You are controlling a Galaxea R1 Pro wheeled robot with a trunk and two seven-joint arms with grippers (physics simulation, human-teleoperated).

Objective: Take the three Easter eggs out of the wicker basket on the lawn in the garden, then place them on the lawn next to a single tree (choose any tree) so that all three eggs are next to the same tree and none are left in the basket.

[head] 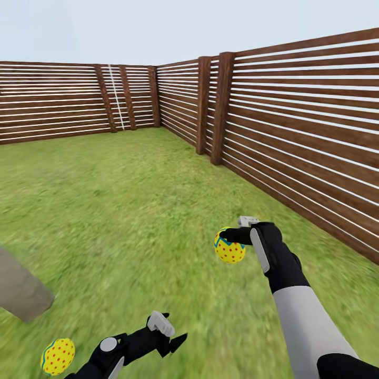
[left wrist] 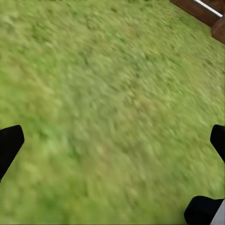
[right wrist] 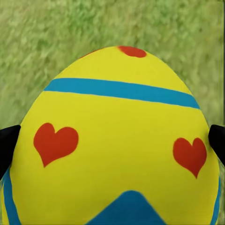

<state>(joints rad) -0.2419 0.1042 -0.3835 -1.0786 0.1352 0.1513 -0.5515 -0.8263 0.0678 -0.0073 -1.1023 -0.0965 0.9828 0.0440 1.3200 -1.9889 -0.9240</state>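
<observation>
Nearest, low in the head view, a small bright yellow Easter egg with red dots (head: 57,356) lies on the mottled green grass of the lawn (head: 131,221). It sits just to the left of the robot's black left gripper (head: 171,332). That gripper hovers low with its two fingers spread wide and nothing between them. In the left wrist view the dark fingertips (left wrist: 9,143) stand far apart over bare grass.

A little beyond the egg, at the left edge, rises the foot of a smooth grey-brown tree trunk (head: 21,289). The lying egg is near it.

Further out on the right, the black right gripper (head: 238,235) holds a second yellow egg with blue bands and red marks (head: 229,247) in the air above the grass. In the right wrist view this egg (right wrist: 115,145) is clamped between the fingers.

The trunk lies well to the left of the held egg, across the robot's front, so the carry probably runs leftward.

Farthest, a brown horizontal-slat wooden fence (head: 295,126) closes the garden.
</observation>
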